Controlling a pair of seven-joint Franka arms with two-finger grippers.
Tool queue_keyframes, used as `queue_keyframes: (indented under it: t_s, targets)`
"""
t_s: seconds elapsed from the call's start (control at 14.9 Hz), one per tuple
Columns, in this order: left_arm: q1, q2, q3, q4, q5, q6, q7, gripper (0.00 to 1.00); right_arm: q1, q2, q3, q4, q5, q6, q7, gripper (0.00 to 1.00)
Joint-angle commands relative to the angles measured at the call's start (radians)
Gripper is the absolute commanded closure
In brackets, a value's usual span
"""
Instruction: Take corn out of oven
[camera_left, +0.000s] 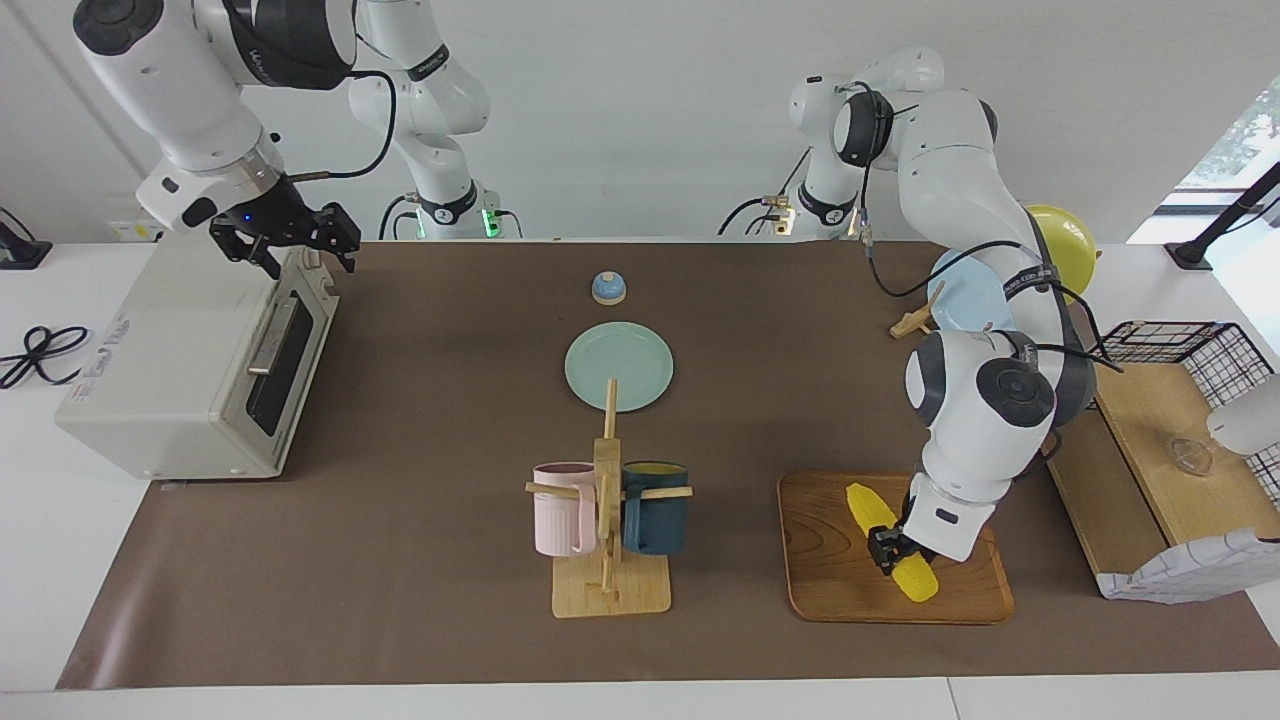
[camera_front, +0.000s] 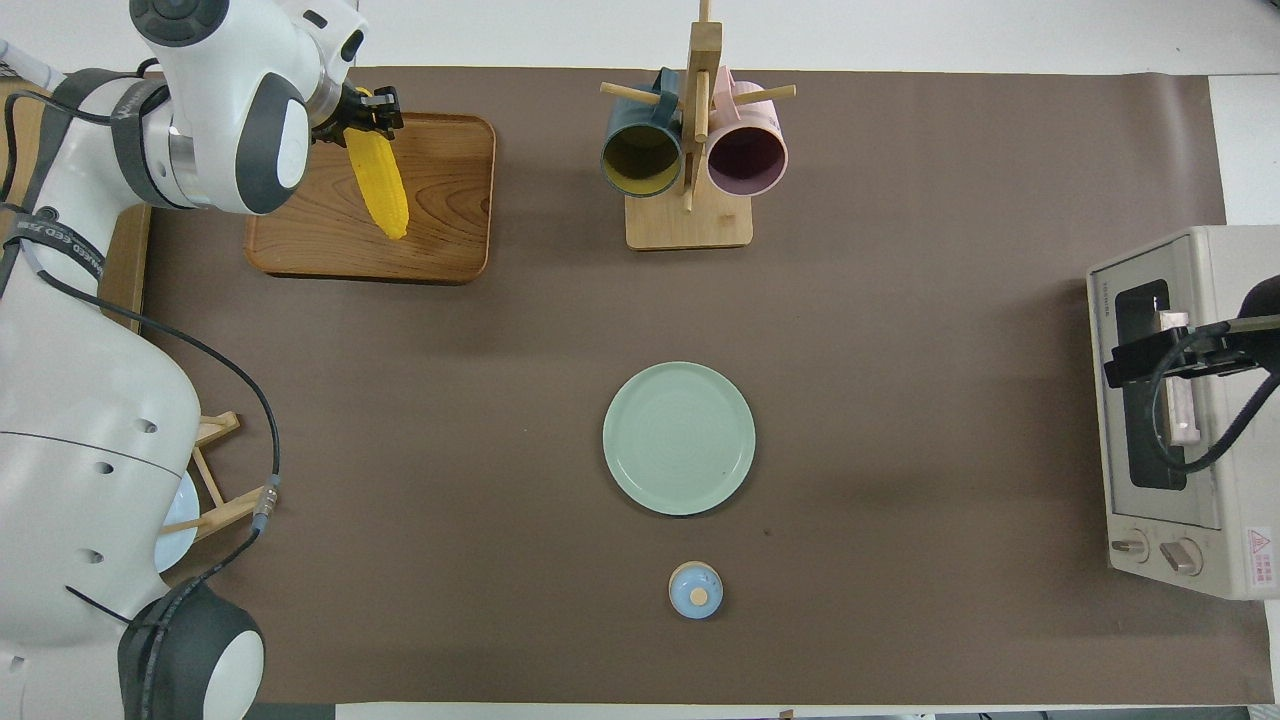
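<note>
The yellow corn (camera_left: 866, 505) is held slantwise above the wooden tray (camera_left: 830, 585) at the left arm's end of the table, outside the oven. My left gripper (camera_left: 893, 548) is shut around the cob's middle; from above the corn (camera_front: 380, 190) points back toward the robots from that gripper (camera_front: 368, 108). The off-white oven (camera_left: 170, 370) stands at the right arm's end with its dark glass door shut. My right gripper (camera_left: 308, 258) hangs open just above the oven's top front edge, holding nothing.
A mug rack (camera_left: 610, 560) with a pink and a dark blue mug stands mid-table. A green plate (camera_left: 618, 366) and a small blue knob (camera_left: 608, 288) lie nearer the robots. A wooden shelf with a black wire basket (camera_left: 1170, 350) sits beside the tray.
</note>
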Motion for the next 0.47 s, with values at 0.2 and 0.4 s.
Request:
queue_keyframes:
  t_s: [0.2, 0.4]
  targets:
    - [0.004, 0.070, -0.010, 0.070, 0.025, 0.017, 0.010, 1.00, 0.032, 0.076, 0.002, 0.137, -0.015, -0.058, 0.032, 0.00]
    - [0.001, 0.070, -0.003, 0.067, 0.025, 0.021, 0.010, 1.00, 0.078, 0.073, -0.033, 0.131, -0.021, -0.063, 0.029, 0.00]
